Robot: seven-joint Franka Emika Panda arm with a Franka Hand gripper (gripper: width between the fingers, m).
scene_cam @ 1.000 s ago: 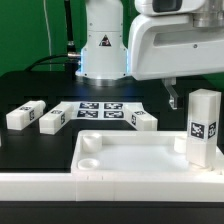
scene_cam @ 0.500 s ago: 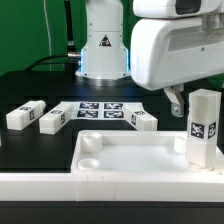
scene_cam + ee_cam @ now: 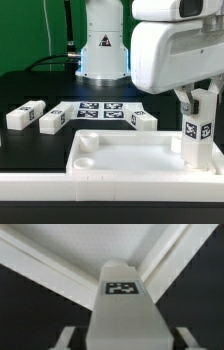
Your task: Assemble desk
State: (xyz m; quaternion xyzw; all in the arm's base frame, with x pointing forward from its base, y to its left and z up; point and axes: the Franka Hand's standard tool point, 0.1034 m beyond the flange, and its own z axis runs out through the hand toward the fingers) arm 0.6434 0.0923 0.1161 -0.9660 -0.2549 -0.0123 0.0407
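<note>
Jaws of the robot arm (image 3: 100, 45) pinched the upper sides of an upright tagged leg (image 3: 203, 130) (image 3: 125, 308), standing in a corner of the white desk panel (image 3: 130, 155) at the exterior view's right, while three loose legs (image 3: 24, 115) lay on the black worktop (image 3: 30, 88) beside the marker board (image 3: 100, 111).

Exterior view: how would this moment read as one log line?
pincer: astride upright leg | leg: standing on desk panel | grip: unconfirmed

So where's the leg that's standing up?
The upright leg stands on the desk panel, at its end on the exterior view's right, with the gripper straddling its top.
</note>
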